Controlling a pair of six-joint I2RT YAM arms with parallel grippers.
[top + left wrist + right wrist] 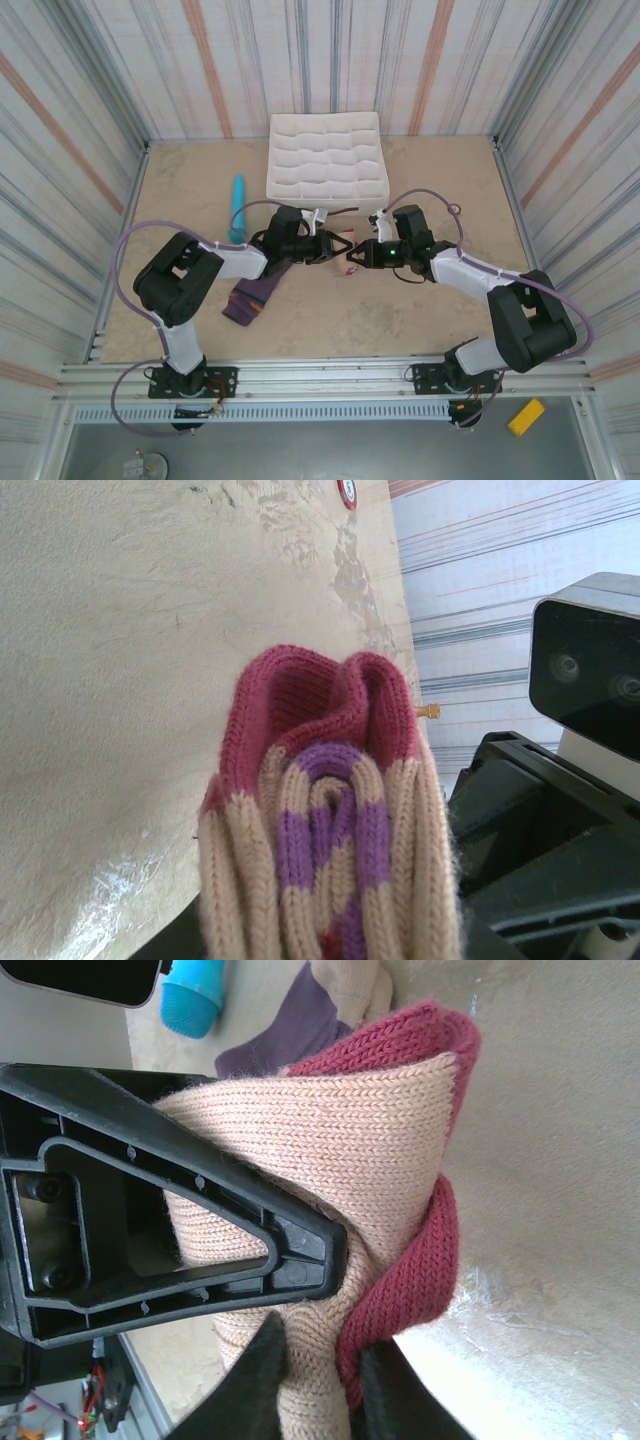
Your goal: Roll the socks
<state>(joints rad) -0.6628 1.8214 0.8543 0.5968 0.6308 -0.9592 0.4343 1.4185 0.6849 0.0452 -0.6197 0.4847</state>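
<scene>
- Striped walls box in a beige surface (400, 310); a white tray (327, 155) sits at the back and a blue cylinder (237, 208) lies to the left.
- Both arms meet at mid-surface over the beige sock (330, 830), which is bunched up between them and lifted off the surface.
- My right pincer (322, 1360) is nearly closed, nipping a fold of that sock where the beige knit meets the maroon edge.
- My left pincer (328, 248) looks clamped on the same sock. Its wrist view has the fabric rising from between its fingers, and in the right wrist view one black finger (200, 1250) lies flat against the knit.
- I judge the roll to be partly formed, since the left wrist view has layers curled around a purple-striped core.
- To do this step well, I would hold one side steady as an anchor and turn the other slowly, keeping the layers tight.
- I would watch the maroon edge, because a thin pinch there could slip and let the curl spring open.
- The purple sock (245, 300) lies flat beside my left arm, apart from the work and not yet rolled.
</scene>
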